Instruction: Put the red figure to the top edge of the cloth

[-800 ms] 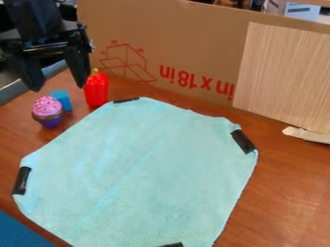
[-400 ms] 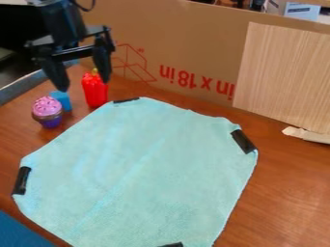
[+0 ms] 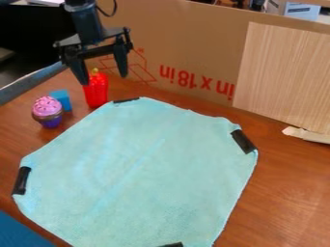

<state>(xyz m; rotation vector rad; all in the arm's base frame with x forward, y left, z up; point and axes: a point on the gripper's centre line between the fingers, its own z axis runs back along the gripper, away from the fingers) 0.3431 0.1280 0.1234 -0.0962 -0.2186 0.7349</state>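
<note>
Upper left of frame: my gripper (image 3: 104,79), fingers wide apart, empty; one slightly hides the red figure's (image 3: 97,94) upper edge.

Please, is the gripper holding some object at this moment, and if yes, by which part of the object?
Nothing is held: the gripper hangs with its fingers apart, and the red figure stands on the table.

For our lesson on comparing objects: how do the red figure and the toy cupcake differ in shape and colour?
The red figure is tall and slim; the toy cupcake is squat and rounded. The red figure has a yellowish tip; the toy cupcake has a speckled pink top over a purple base. Both stand on the table, off the cloth.
</note>
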